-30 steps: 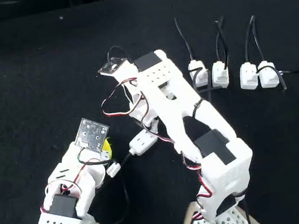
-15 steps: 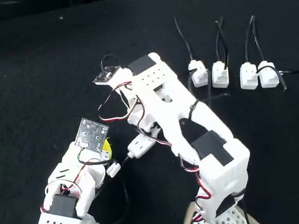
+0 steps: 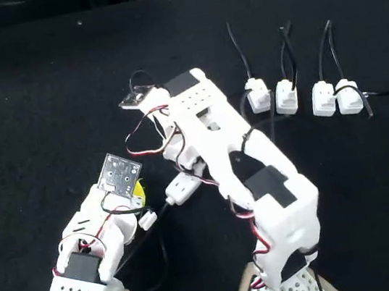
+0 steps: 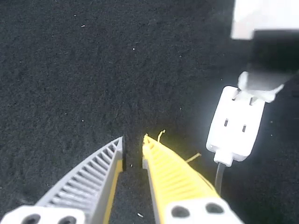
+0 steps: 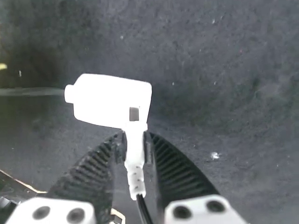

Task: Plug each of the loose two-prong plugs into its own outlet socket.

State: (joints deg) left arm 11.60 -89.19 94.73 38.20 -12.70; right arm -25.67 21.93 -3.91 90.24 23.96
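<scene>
the right gripper (image 5: 134, 136) is clamping a white plug (image 5: 134, 163) touching the outlet socket (image 5: 110, 100); the left gripper (image 4: 133, 140) is hovering nearby above the table (image 4: 70, 56), barely parted, gripping nothing.

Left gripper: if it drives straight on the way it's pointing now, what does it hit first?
Most likely just the black table cover. The left gripper points at bare cloth. The outlet socket lies off to one side, out of its line. Depth is hard to judge from the wrist view.
</scene>
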